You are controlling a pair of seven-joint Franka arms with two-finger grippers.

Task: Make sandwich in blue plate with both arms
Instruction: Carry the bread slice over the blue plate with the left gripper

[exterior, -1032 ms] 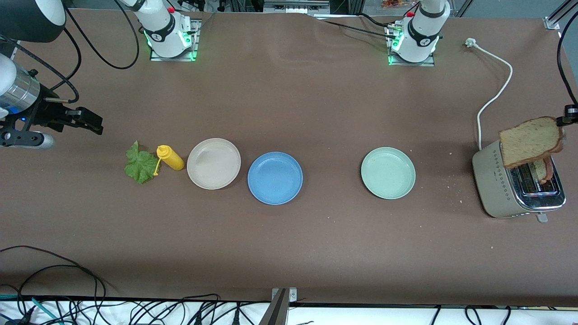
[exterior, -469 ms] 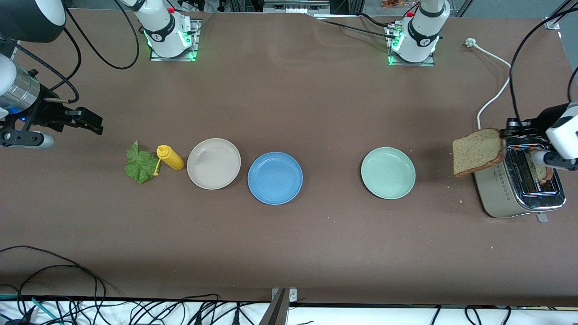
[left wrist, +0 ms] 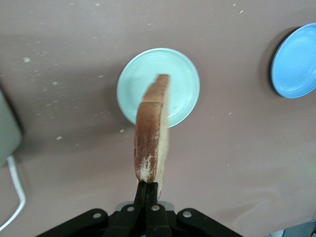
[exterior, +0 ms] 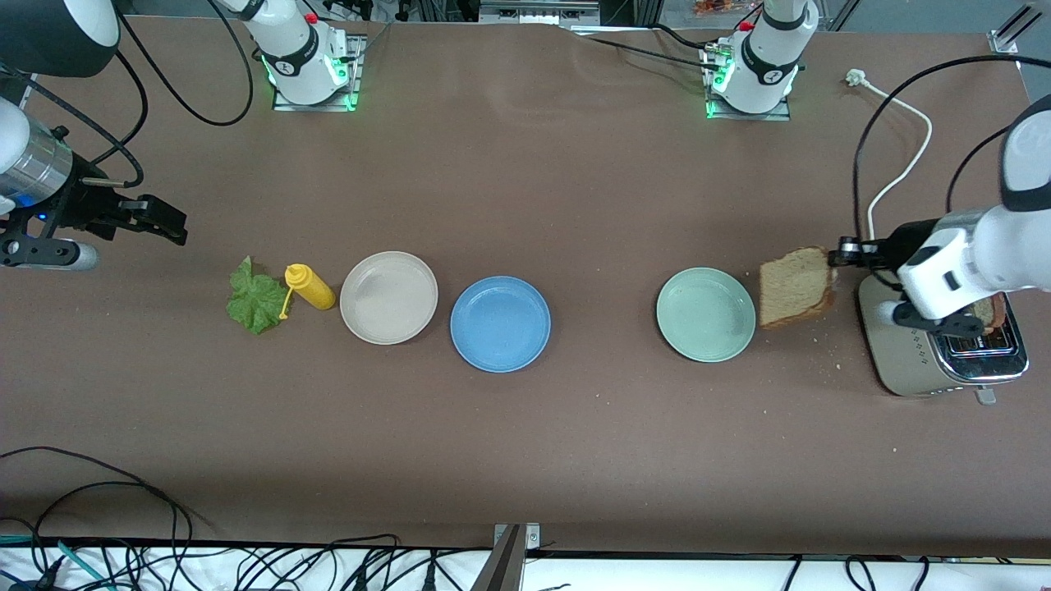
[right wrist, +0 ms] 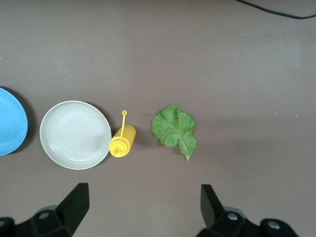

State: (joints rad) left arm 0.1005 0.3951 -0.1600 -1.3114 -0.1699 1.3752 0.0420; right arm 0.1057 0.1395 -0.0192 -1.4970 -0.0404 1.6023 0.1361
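The left gripper (exterior: pixel 839 261) pinches a bread slice (exterior: pixel 796 287) by its crust, edge-up between toaster (exterior: pixel 944 349) and green plate (exterior: pixel 705 314), likely bound for the blue plate (exterior: pixel 500 323), while the right gripper (exterior: pixel 168 223) waits spread above the lettuce (exterior: pixel 256 299)

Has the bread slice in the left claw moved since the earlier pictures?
Yes. The bread slice, held by the left claw, has travelled from above the toaster toward the pale green plate, now hanging beside its rim.

high front view, 2 downward wrist views
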